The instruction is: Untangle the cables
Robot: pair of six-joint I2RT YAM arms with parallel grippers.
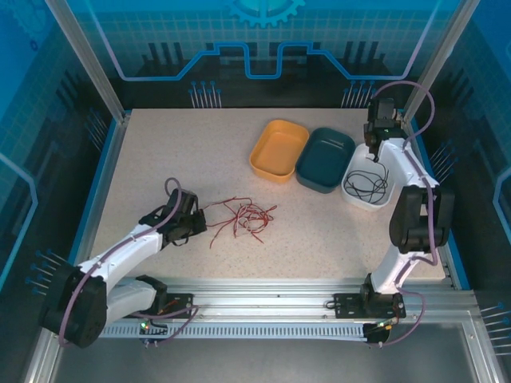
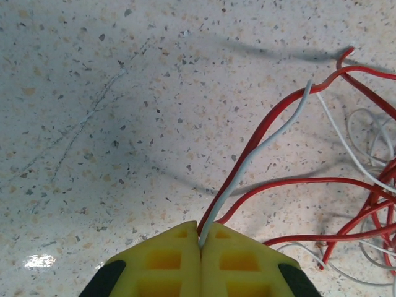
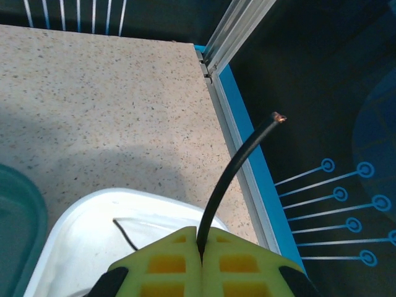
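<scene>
Both are clenched: left claw (image 2: pixel 200 240) pinches a white cable (image 2: pixel 267 143), right claw (image 3: pixel 201 242) a black cable (image 3: pixel 230 174).

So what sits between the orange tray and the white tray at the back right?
The dark teal tray, empty, close beside the orange tray and the white tray; the top external view shows it.
</scene>
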